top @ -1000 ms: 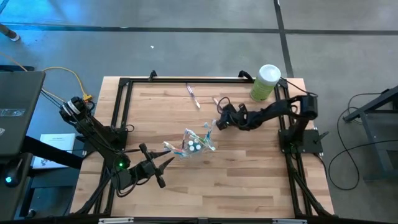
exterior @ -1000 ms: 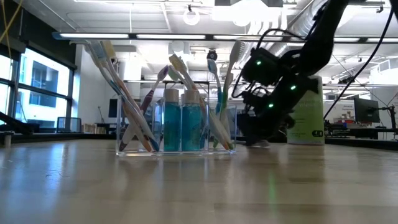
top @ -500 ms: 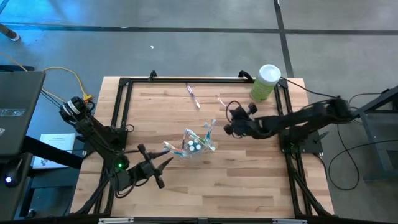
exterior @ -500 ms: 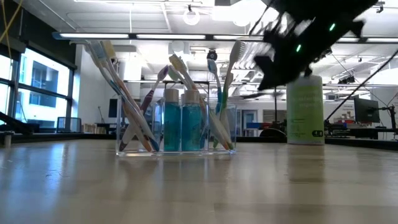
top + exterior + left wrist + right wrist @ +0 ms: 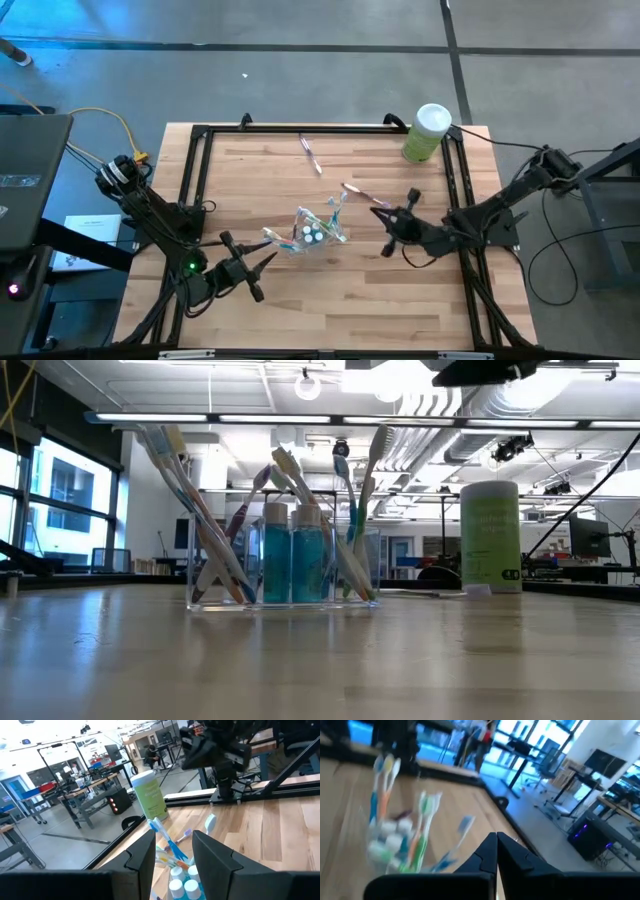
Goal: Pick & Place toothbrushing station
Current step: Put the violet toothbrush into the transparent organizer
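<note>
A wooden tabletop (image 5: 330,285) is framed by black rails in a grey-floored workshop; right claw (image 5: 388,216) pressed together, left claw (image 5: 268,262) spread.

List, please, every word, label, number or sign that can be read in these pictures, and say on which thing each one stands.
No text can be read in any view.
Green canister: a dark mark low on its label, too small to read.
Sheet of paper beside the table: print too small to read.
Toothpaste tubes: no print visible.
Toothbrushes: no print visible.
</note>
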Available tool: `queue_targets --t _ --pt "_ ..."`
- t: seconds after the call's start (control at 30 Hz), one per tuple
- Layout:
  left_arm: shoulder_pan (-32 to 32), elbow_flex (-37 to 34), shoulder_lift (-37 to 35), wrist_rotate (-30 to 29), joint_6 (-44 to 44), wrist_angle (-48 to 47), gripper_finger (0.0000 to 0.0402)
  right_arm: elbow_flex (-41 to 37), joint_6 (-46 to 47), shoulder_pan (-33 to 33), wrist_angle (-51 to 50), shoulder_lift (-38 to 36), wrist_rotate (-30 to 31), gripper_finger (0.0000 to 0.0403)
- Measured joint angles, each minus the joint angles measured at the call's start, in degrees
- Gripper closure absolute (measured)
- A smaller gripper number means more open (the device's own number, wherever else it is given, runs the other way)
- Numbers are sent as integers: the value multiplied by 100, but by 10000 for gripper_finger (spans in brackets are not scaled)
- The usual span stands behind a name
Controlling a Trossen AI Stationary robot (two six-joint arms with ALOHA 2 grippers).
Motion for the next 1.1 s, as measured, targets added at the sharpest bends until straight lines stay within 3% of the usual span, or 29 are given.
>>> queue_targets --t 0.27,0.47,0.6,0.83,1.1 --pt "-30 0 0 -4 123 0 277 2 2213 -182 -2333 9 15 384" --pt "-34 0 2 -1 101 -30 277 0 3570 -786 -3876 15 -1096 384" --pt "-33 0 11 72 93 -66 277 0 4240 -1027 -4166 13 -1182 389" --pt "16 -2 11 367 -26 -326 277 0 4345 -1023 -4121 13 -1572 374" --pt "-19 -2 13 374 -231 -364 277 0 4772 -1203 -4275 145 -1826 273"
